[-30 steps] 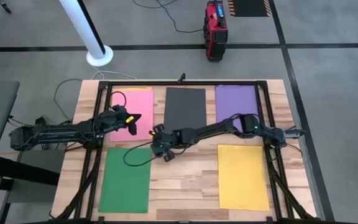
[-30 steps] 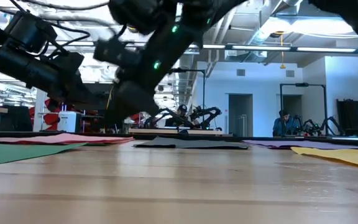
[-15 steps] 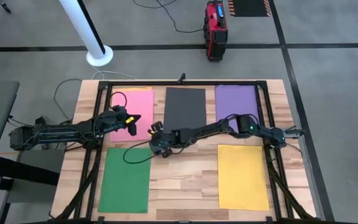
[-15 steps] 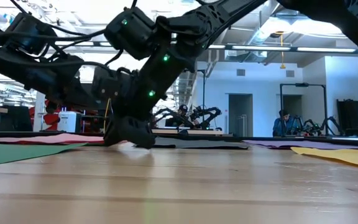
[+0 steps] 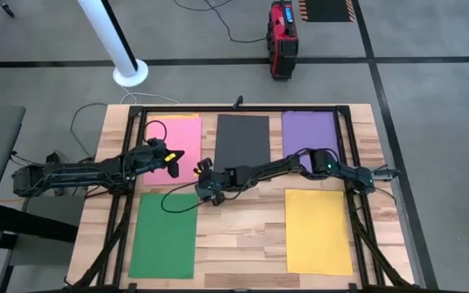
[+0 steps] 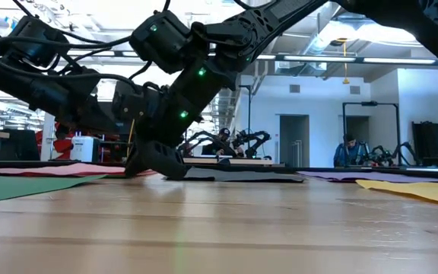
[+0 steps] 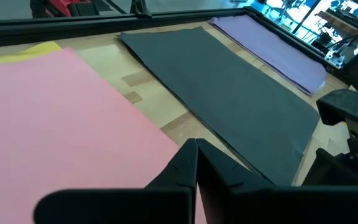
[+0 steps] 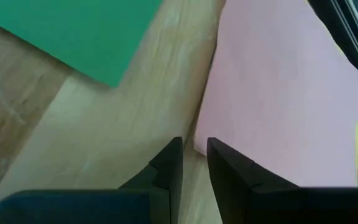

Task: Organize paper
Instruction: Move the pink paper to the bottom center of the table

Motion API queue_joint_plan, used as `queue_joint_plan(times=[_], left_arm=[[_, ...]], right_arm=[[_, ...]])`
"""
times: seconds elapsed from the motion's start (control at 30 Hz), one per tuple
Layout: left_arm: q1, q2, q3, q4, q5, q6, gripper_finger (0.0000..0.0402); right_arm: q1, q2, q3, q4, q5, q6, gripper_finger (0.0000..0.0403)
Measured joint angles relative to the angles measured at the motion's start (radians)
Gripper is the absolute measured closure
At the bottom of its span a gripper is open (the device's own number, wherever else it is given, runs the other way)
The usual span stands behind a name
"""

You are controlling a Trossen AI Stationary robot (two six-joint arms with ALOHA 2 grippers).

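step: right gripper (image 5: 208, 189) is reaching low at the pink sheet's (image 5: 177, 146) near corner, fingers parted just a slit, grasping nothing | left gripper (image 5: 172, 155) is hovering over the pink sheet at the worktop's far-left, fingers clenched | advice: pinch the corner flat, avoiding the green sheet (image 5: 165, 236)

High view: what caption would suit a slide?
Right end effector at the pink sheet's corner; left end effector over it.
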Motion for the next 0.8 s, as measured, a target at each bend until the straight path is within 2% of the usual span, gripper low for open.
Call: queue_joint_plan(times=[0.17,0.37,0.8], left_arm=[[0.000,0.000,0.000,0.000,-0.001,0.007,0.0401],[0.000,0.000,0.000,-0.001,-0.002,0.012,0.0401],[0.000,0.000,0.000,-0.002,-0.001,0.015,0.0401]], right_arm=[[-0.007,0.000,0.000,0.001,-0.014,0.008,0.0343],[-0.014,0.000,0.000,-0.021,-0.032,0.003,0.0398],[0.067,-0.043,0.000,-0.080,-0.037,-0.001,0.0402]])
